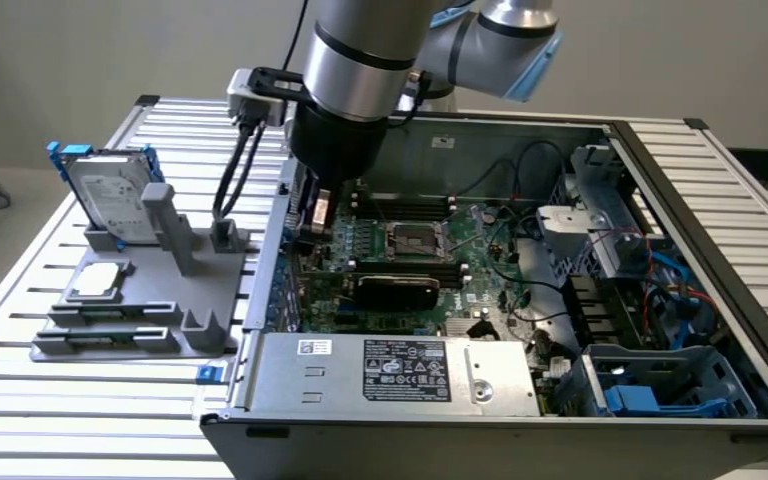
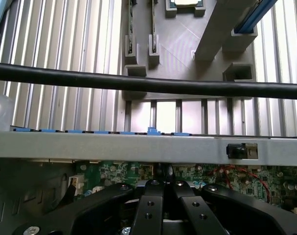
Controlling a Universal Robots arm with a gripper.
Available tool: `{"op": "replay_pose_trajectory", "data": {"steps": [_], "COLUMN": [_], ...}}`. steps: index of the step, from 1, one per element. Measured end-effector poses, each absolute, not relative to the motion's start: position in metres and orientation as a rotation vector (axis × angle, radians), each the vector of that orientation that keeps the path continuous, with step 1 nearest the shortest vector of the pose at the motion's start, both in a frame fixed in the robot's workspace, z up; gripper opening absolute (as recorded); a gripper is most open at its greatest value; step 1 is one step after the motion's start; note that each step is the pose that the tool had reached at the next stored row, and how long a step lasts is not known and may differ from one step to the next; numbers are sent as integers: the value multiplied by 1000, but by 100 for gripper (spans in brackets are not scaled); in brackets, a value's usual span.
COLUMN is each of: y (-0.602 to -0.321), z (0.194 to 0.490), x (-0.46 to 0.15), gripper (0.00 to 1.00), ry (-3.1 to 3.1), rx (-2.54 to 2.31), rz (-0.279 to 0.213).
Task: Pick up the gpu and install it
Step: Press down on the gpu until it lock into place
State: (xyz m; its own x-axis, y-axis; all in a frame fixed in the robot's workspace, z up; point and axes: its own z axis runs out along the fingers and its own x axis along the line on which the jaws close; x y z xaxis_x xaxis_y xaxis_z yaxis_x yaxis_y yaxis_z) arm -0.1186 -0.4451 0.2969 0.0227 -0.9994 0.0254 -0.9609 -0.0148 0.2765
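The gpu (image 1: 398,290) shows as a black rounded shroud with a green board edge. It stands on the large green motherboard (image 1: 488,262) inside the open computer case (image 1: 704,250). My gripper (image 1: 311,232) hangs just inside the case wall on the exterior view's left, up and to the left of the gpu and apart from it. In the wrist view the gripper (image 2: 163,182) has its black fingers (image 2: 149,205) pressed together above the motherboard (image 2: 116,171), and I see nothing held between them.
A grey holder (image 1: 131,300) on the slatted table carries a silver hard drive in a blue frame (image 1: 107,185) and a small chip (image 1: 97,282). A power supply (image 1: 398,368) fills the case's near side. A black cable (image 2: 138,84) crosses above the case wall (image 2: 138,147).
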Motion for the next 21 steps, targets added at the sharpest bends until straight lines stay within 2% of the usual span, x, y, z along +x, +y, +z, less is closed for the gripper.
{"op": "replay_pose_trajectory", "data": {"steps": [9, 14, 21], "y": [-445, -445, -445], "z": [307, 307, 307], "x": [-105, -96, -84], "gripper": [11, 11, 11], "ry": [-2044, -2070, -2117], "rx": [2084, 2108, 2153], "rz": [-250, -205, -113]}}
